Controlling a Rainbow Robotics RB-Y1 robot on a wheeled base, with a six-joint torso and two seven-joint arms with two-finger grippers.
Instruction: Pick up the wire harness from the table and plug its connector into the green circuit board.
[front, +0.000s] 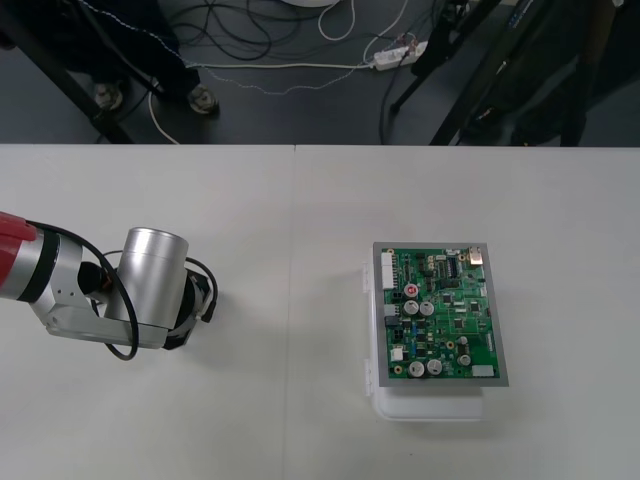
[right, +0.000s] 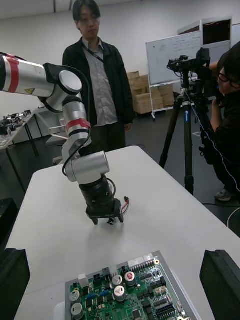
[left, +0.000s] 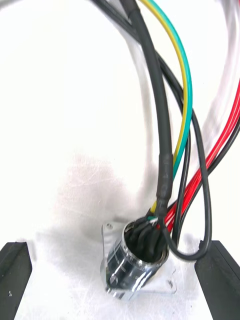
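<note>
While tip-down on the table (front: 300, 420) at nine o'clock from the green circuit board (front: 440, 315), straddles the socket (left: 135, 265) of the wire harness (left: 175, 150) with left gripper (right: 106, 219) spread wide, seemingly to clamp it. Holds right gripper (right: 120, 285) spread too, at board's three o'clock.

No word, number or brand can be read anywhere. The nearest thing to a sign is a small yellow sticker (right: 30, 91) on the silver link of the left arm (right: 37, 80), just beside its red ring (right: 14, 74); what is printed on it is too small to make out. The green circuit board (front: 440, 315), on the right of the bench (front: 300, 200), carries fine white printing among its parts, also too small to read.
</note>
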